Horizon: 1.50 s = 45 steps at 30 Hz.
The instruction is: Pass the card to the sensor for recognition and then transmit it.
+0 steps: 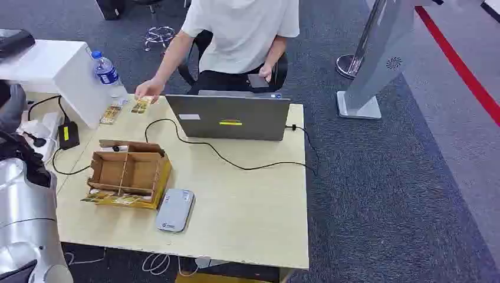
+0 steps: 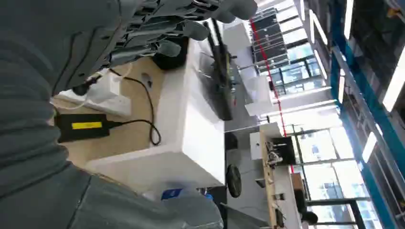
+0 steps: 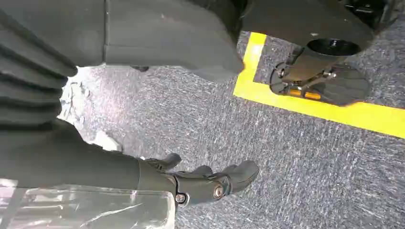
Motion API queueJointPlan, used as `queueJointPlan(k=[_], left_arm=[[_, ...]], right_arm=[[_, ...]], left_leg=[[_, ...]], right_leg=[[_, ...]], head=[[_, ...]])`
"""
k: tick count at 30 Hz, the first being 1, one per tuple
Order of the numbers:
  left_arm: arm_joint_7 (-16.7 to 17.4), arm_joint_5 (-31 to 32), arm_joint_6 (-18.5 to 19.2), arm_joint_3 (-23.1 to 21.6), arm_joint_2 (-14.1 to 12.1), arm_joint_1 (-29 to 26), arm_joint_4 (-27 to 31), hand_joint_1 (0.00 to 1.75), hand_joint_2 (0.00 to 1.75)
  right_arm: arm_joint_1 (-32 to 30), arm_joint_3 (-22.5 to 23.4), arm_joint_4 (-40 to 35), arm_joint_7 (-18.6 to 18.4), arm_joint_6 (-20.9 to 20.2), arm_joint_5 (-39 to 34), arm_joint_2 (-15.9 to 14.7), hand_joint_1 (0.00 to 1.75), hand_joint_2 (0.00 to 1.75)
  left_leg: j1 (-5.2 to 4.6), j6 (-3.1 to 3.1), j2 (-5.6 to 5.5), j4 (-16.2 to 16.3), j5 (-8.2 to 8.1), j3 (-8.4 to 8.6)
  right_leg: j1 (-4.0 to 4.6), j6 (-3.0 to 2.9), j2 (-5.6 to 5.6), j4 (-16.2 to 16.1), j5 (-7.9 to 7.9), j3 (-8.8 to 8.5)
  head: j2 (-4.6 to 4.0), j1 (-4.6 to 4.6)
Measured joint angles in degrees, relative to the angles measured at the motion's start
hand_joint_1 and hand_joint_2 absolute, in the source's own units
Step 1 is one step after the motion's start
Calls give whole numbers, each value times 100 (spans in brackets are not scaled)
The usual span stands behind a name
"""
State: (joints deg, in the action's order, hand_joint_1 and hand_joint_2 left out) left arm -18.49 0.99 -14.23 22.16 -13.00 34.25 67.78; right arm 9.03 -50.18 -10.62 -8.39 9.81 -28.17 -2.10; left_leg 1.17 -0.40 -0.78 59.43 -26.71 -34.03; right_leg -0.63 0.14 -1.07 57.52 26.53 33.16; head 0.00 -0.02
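Hanging over grey carpet, the right hand point(image 3: 200, 183) held nothing, its dark fingers loosely curled and apart. The left hand point(image 2: 157, 28) hovered by the bench's left edge; its fingers were spread open. Nearest on the bench point(image 1: 247, 206) lay a grey sensor point(image 1: 175, 210), just beside an open cardboard box point(image 1: 130, 172). Farther back, a black cable point(image 1: 236, 162) ran to an open laptop point(image 1: 230, 117). At the far left corner, two cards point(image 1: 124, 110) lay on the bench near a water bottle point(image 1: 107, 72), and a seated person's hand point(image 1: 148, 89) rested at one card.
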Motion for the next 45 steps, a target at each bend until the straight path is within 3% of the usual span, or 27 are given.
queueJointPlan(k=[23,24,45], left_arm=[[977,3571,-4,-2242,-87,2441,-1143,0,175],[1019,3720,-9,-2328,-87,2551,-1209,175,175],[1923,6942,-74,-4236,-144,4762,-2711,175,175]], right_arm=[[119,-398,46,-136,-109,-70,0,0,175],[125,-417,48,-140,-122,-74,0,0,175],[191,-807,96,-267,-184,-153,28,0,175]], left_leg=[[-2,-3,1,1,5,-9],[-2,-3,1,1,5,-9],[-3,3,-1,1,9,-15]], right_leg=[[-7,0,-5,1,-6,-1],[-7,0,-5,1,-6,-1],[-8,0,-3,3,-7,0]], head=[[0,-4],[0,0],[0,-2]])
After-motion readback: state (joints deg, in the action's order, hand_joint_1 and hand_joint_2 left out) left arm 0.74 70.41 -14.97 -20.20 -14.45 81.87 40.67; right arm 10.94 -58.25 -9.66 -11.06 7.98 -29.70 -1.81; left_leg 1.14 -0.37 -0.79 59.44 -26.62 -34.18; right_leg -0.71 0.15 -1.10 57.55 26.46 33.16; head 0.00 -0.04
